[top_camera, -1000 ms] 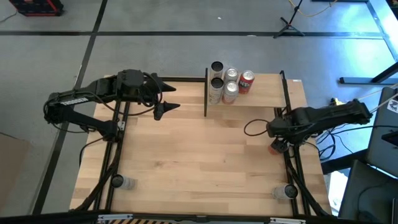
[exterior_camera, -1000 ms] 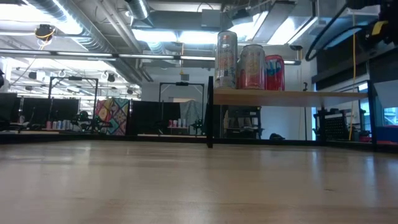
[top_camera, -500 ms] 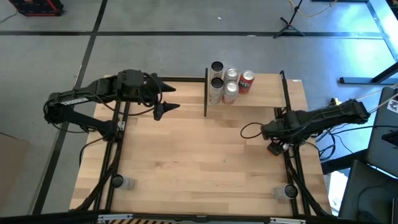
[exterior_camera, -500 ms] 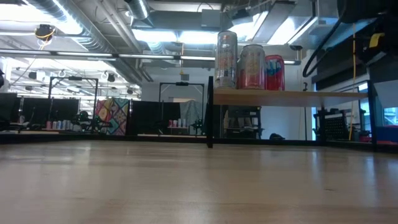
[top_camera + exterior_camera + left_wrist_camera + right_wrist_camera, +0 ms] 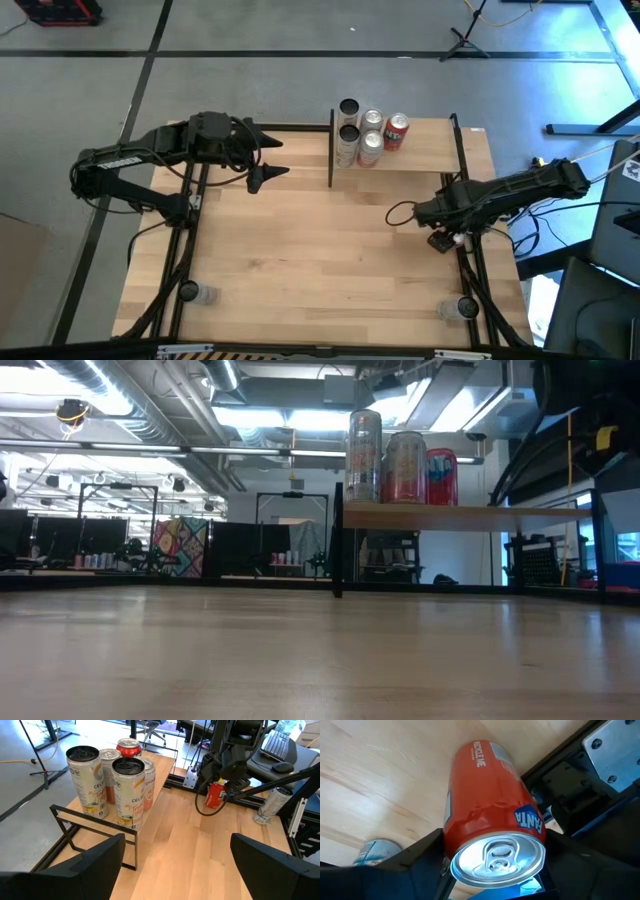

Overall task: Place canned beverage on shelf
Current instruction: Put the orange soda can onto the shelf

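Observation:
An orange Fanta can sits between the fingers of my right gripper near the table's right edge, in front of the shelf. It also shows in the left wrist view. The shelf, a light-wood board with black posts, stands at the table's far side. Several cans stand on its left part. My left gripper is open and empty at the table's far left, pointing toward the shelf. My right gripper pinches the orange can's side wall near its top rim between its two fingers, one on each side. The fingers come from above, pointing down. The can is roughly upright, its lid toward the wrist. I cannot tell whether its base clears the table.
A silver can stands near the table's near right corner, another near the near left corner. A black cable loop hangs beside the right gripper. The shelf's right part is bare.
My right gripper has gone a little toward the table's near side, with the orange can between its fingers.

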